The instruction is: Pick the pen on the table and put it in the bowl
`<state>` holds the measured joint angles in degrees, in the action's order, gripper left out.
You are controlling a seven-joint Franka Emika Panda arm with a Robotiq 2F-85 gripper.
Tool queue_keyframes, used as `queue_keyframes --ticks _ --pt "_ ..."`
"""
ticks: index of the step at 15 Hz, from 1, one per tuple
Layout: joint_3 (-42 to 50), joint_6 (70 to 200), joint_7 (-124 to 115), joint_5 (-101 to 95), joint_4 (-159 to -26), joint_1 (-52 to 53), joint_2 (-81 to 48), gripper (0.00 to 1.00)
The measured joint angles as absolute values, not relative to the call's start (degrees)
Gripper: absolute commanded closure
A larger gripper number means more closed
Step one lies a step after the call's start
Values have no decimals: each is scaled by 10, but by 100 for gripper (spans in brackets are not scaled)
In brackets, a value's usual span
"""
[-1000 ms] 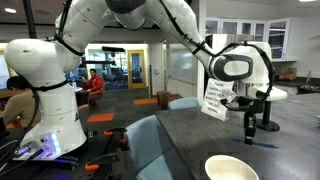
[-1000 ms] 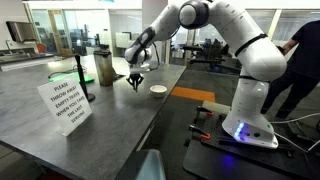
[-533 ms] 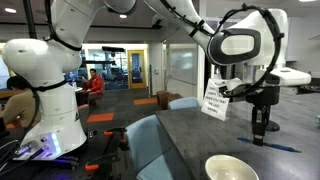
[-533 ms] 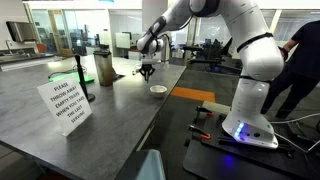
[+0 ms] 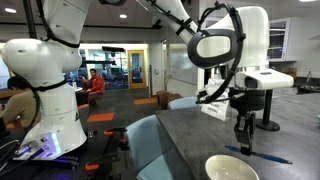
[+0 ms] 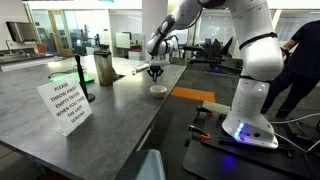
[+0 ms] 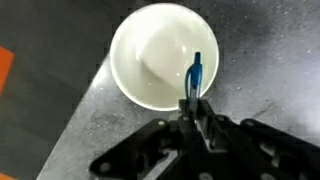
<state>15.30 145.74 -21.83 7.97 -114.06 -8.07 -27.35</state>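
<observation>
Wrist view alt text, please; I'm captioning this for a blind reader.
Seen from above, the black gripper grips a thin blue pen whose free end lies over the inside of a wide, cream-white round bowl. The bowl, otherwise empty, sits on a dark grey speckled table.

Lower end of pen (image 7: pixel 194 75) was hidden within blurred pincer (image 7: pixel 197 104), bowl (image 5: pixel 232 168) was cropped at an exterior view's bottom edge

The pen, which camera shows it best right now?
The wrist view. There the blue pen stands out clearly against the white bowl, pinched in the tool. In both exterior views you can see the tool near the bowl, but the pen itself is too small to make out in the second.
</observation>
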Motion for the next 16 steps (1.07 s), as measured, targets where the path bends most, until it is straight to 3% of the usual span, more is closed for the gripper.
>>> queue_keyframes --ticks 15,16 --pt "232 1598 -311 3 -1255 7 -259 96" --pt "238 1598 -319 0 -1256 16 -259 60"
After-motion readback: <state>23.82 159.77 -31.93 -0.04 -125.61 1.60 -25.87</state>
